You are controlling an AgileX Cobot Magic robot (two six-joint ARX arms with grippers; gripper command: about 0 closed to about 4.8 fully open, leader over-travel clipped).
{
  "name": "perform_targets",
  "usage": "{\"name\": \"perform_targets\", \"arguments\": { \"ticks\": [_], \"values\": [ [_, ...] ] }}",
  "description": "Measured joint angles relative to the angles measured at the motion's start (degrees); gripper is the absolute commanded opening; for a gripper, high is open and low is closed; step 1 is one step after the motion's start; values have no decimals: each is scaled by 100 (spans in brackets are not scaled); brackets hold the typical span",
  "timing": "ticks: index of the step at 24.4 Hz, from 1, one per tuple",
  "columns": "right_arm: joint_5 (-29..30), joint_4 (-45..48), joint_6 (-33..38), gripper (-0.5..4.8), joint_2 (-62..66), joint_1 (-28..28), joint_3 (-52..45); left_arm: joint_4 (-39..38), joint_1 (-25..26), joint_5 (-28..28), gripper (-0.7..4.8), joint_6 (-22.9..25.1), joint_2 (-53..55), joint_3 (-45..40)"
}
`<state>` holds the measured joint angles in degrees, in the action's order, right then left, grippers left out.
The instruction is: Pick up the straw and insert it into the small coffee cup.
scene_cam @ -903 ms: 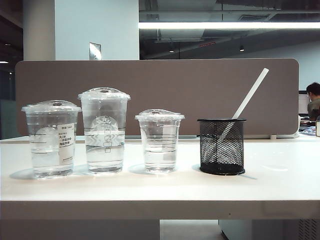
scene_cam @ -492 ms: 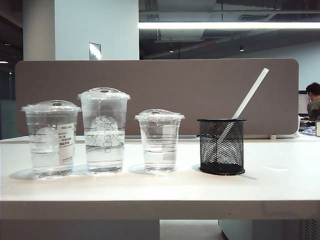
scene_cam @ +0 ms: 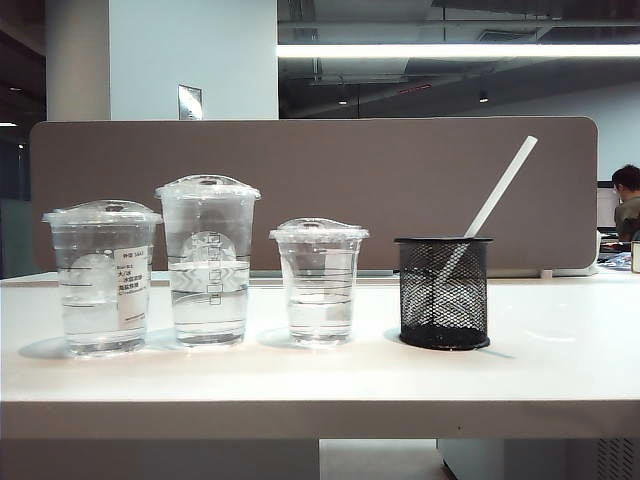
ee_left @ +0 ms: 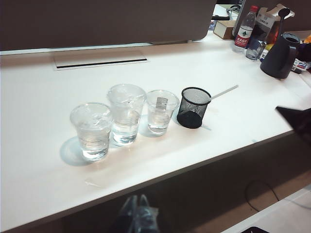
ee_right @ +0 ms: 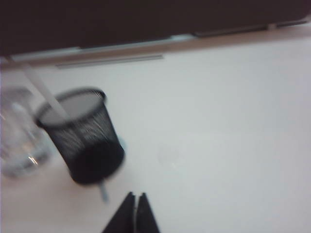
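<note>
No movement is seen since earlier frames: straw (scene_cam: 499,186) is leaned in the mesh holder (scene_cam: 443,292) right of the small coffee cup (scene_cam: 319,281); left gripper (ee_left: 137,214) and right gripper (ee_right: 135,211) are closed off-table, so the holder could be tipped if the straw is snagged.

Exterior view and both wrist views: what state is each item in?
Straw: leaning in the mesh holder, unheld.
Small coffee cup: upright, lidded, part-filled, no straw.
Left gripper: jaws shut, empty, off the table's edge.
Right gripper: jaws shut, empty, near the holder.
</note>
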<state>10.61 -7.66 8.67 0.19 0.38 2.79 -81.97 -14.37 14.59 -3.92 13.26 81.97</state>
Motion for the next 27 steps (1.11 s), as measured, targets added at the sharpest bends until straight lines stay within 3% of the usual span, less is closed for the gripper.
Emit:
{"name": "perform_targets", "arguments": {
  "ticks": [1, 3, 7, 8, 10, 14, 16, 22, 27],
  "values": [
    [-11, -22, 59, -10, 9, 0, 201, -2, 0, -2, -4, 0, 2, -2],
    [-643, -66, 92, -9, 70, -2, 1648, -2, 0, -2, -4, -2, 2, -2],
    [-1167, -505, -811, -9, 750, -2, 3434, 0, 0, -2, -4, -2, 0, -2],
    [-1209, -798, -1456, -9, 1504, -2, 4511, -2, 0, -24, -4, -2, 0, -2],
    [-1224, -1025, -1926, -9, 2312, -4, 5569, 0, 0, -96, -4, 2, 0, -2],
    [-1464, -1008, -2223, -8, 3910, -11, 7224, 98, 0, -293, -4, 55, 0, -2],
    [-1655, -229, -2243, -8, 5110, -13, 8094, 247, 0, -323, -4, 66, 0, -2],
    [-1335, 1480, -1906, -7, 6719, -286, 8474, 199, 0, -326, -4, 42, 0, -11],
    [-813, 1554, -702, -7, 7895, -597, 8142, 70, 0, -326, -4, 39, 0, -76]
  ]
}}
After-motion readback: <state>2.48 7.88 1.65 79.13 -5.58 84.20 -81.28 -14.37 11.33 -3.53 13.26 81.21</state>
